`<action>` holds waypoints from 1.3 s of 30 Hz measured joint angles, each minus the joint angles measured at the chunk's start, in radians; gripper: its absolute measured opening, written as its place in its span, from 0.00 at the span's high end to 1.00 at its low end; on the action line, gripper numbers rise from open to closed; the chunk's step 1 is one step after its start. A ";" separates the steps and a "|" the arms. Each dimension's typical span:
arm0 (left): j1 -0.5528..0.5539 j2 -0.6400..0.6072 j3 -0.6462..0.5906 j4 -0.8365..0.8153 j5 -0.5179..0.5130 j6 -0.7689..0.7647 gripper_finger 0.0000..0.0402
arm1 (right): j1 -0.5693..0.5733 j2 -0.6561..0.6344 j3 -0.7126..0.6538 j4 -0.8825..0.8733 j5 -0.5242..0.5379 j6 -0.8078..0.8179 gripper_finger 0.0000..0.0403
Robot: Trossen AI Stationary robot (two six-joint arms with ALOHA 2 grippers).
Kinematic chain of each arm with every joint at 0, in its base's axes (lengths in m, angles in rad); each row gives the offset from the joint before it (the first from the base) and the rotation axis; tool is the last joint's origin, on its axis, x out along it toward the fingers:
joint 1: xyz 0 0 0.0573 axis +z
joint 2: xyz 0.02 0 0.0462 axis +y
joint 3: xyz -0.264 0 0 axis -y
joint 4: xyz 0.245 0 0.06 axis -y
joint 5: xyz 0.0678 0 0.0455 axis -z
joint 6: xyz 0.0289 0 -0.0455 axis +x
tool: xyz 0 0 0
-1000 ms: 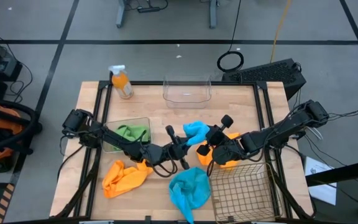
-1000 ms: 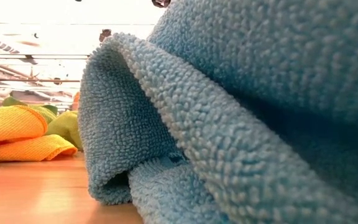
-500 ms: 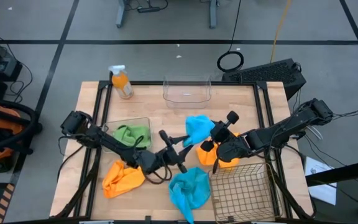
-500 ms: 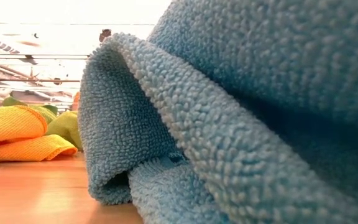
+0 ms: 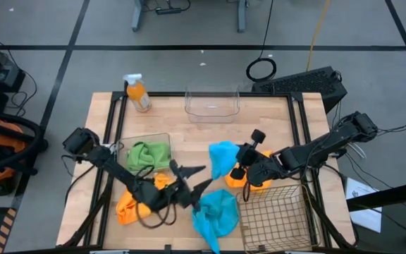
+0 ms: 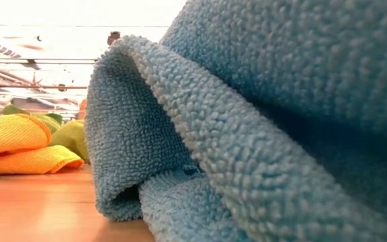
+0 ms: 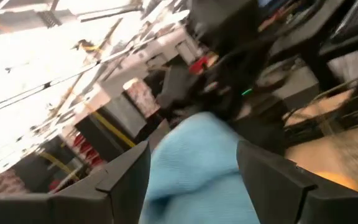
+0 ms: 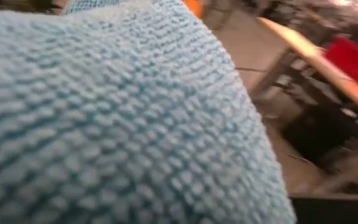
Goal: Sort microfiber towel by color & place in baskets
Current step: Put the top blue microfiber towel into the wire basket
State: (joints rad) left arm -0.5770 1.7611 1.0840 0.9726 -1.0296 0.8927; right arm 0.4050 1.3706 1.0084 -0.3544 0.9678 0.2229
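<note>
My right gripper is shut on a bright blue towel at mid-table, over an orange towel. My left gripper stands open just left of it, nothing between its fingers; the blue towel shows ahead of them. A second blue towel lies bunched on the table near the front edge and fills the low view. Another orange towel lies under my left arm. A green towel sits in a clear tub. My right gripper holds the blue towel by its right-hand side, coming at it about level from the table's right. The towel bunches out to the left of the fingers. It fills the right wrist view and hides the fingers, so the hold itself does not show.
A bronze wire basket stands at the near right, just in front of the orange towel. A second clear tub sits at the far edge, and an orange spray bottle at the far left. Bare wood lies between the tubs.
My left gripper has opened and drawn back from the held blue towel toward the table's near left, ending near the second blue towel's far end. The blue towel has stayed in my right gripper, which has barely shifted. The towels on the table have not moved.
</note>
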 joint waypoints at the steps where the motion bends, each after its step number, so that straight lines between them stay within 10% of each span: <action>1: 0.019 0.003 0.000 -0.016 0.004 -0.023 0.39 | 0.002 0.004 0.000 0.018 -0.038 -0.026 0.99; 12: 0.181 0.007 0.000 -0.312 0.290 -0.391 0.39 | 0.016 0.036 -0.001 0.109 -0.131 -0.203 0.99; 23: 0.227 0.006 0.000 -0.335 0.308 -0.469 0.40 | 0.015 0.036 -0.001 0.164 -0.258 -0.211 0.91; 33: 0.222 0.006 0.000 -0.297 0.298 -0.429 0.94 | 0.016 0.036 -0.001 0.151 -0.322 -0.155 0.69; 39: 0.203 0.006 0.000 -0.268 0.158 -0.355 0.95 | 0.028 0.036 0.000 0.093 -0.323 -0.052 0.54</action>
State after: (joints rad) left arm -0.3742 1.7668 1.0840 0.7044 -0.8721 0.5375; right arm 0.4330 1.4067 1.0080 -0.2611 0.6445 0.1711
